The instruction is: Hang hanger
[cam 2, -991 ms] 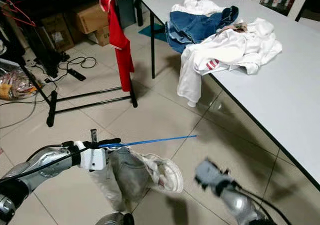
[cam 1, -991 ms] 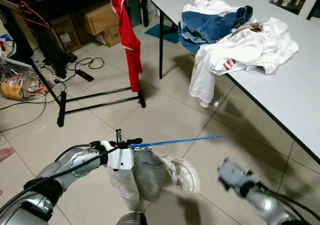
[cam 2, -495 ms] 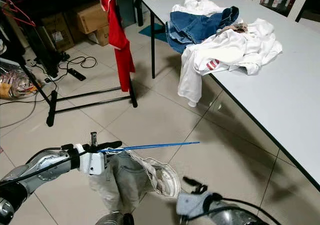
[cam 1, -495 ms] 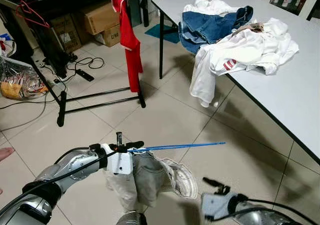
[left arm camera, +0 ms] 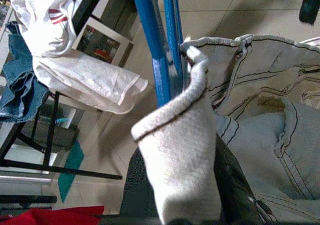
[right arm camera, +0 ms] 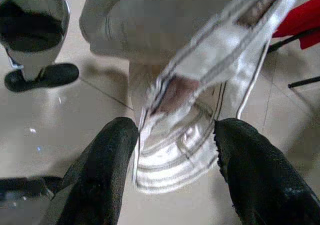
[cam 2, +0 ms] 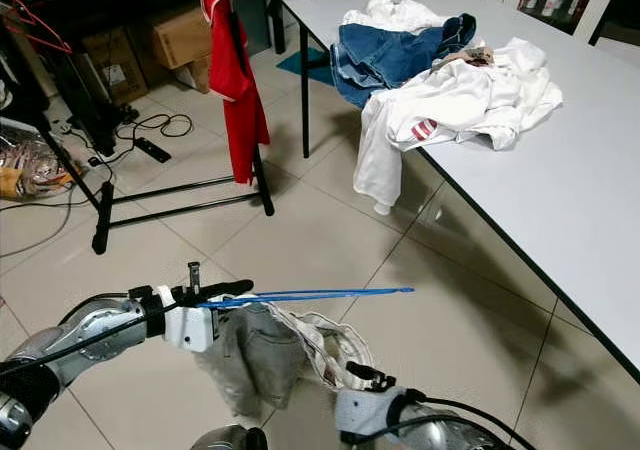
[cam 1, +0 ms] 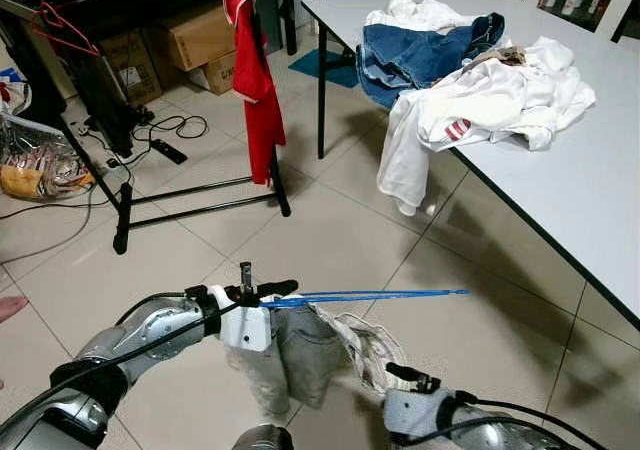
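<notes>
Rack point(cam 1: 200, 195) and table point(cam 1: 560, 170) ahead

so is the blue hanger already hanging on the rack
No, the blue hanger sits in the left gripper, high over the floor, apart from the rack.

Silver arms, black cables, white wrists, black fingers point(right arm camera: 105, 180).

Glossy tiled floor point(cam 1: 330, 240), thin blue plastic hanger point(cam 1: 380, 295), soft pale-grey cloth garment point(cam 1: 300, 355), smooth matt tabletop point(cam 1: 590, 180)
</notes>
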Controlling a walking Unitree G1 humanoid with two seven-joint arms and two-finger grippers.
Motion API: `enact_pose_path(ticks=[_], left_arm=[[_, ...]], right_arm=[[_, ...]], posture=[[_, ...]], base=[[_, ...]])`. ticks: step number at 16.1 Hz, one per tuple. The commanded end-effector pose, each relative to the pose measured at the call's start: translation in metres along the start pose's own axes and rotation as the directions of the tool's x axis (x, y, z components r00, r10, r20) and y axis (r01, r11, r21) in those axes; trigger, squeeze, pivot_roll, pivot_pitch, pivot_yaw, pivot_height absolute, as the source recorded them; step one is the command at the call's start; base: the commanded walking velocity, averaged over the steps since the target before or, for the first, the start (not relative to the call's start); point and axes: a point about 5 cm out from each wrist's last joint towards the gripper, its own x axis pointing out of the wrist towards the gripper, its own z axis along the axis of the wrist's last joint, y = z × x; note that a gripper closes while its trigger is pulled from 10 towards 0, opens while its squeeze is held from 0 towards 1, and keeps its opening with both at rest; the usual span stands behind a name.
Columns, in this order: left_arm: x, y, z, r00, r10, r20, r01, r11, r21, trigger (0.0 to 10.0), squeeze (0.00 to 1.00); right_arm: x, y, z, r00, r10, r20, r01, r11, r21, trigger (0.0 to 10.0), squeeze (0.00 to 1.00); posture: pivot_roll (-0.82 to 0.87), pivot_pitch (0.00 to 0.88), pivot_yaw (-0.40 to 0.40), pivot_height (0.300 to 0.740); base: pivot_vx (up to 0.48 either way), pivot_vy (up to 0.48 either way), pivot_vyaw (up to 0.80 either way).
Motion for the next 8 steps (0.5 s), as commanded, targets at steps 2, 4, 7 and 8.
enact_pose_path(ticks=[2, 4, 7, 8], left_arm=[[0.003, 0.017, 0.008, 0.997, 0.059, 0.058, -0.062, 0.997, 0.04, 0.0, 0.0], [0.005, 0.018, 0.01, 0.996, 0.058, 0.065, -0.061, 0.997, 0.04, 0.0, 0.0], [0.006, 0.018, 0.011, 0.996, 0.057, 0.074, -0.061, 0.997, 0.041, 0.0, 0.0], [0.006, 0.018, 0.011, 0.996, 0.057, 0.074, -0.06, 0.997, 0.041, 0.0, 0.0]], right_arm=[[0.006, -0.011, 0.005, 0.999, -0.035, -0.006, 0.035, 0.998, 0.054, 10.0, 0.0], [0.008, -0.012, 0.006, 1.0, -0.028, -0.007, 0.028, 0.997, 0.073, 10.0, 0.0], [0.011, -0.012, 0.01, 1.0, 0.004, -0.002, -0.004, 0.991, 0.134, 10.0, 0.0], [0.013, -0.011, 0.012, 1.0, 0.015, 0.007, -0.016, 0.987, 0.162, 10.0, 0.0]], posture=[[0.08, 0.0, 0.06, 0.74], [0.08, 0.0, 0.061, 0.74], [0.08, 0.0, 0.062, 0.74], [0.08, 0.0, 0.065, 0.74]], base=[[0.0, 0.0, 0.0], [0.0, 0.0, 0.0], [0.0, 0.0, 0.0], [0.0, 0.0, 0.0]])
